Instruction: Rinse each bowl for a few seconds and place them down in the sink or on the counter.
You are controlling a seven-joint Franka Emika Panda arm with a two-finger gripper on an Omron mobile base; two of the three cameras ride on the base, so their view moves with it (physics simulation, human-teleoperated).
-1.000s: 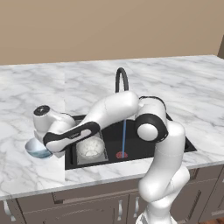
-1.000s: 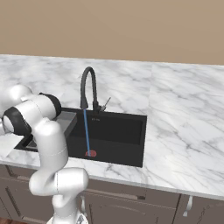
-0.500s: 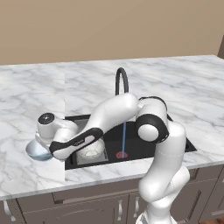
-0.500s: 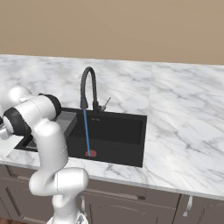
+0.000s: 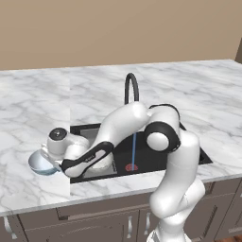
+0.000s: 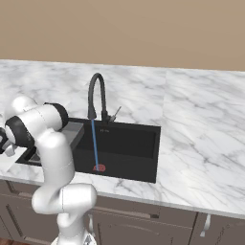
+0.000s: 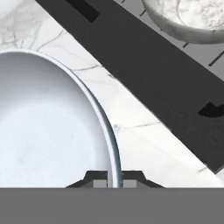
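The pale blue bowl [image 5: 38, 163], white inside, sits low at the counter [image 5: 28, 113] just left of the sink [image 5: 146, 158]. My gripper [image 5: 48, 157] is shut on its right rim. In the hand view the bowl [image 7: 48, 127] spreads over the left, and its rim runs down between my gripper [image 7: 113, 179] tips. I cannot tell whether it rests on the marble. The speckled bowl [image 7: 192, 17] stands on the grey ridged tray [image 7: 205, 57] in the sink's left part, and the arm half hides this speckled bowl [image 5: 103, 163].
The black arched faucet [image 5: 131, 87] runs a thin stream of water [image 5: 133, 150] onto the red drain ring [image 5: 131, 167]. From the right, the faucet [image 6: 95, 98] and sink [image 6: 129, 143] lie right of the arm. Broad marble extends behind and to the right.
My hand has sunk a little and shifted toward the sink. The blue bowl stays at about the same spot by the sink's left edge. The water keeps running.
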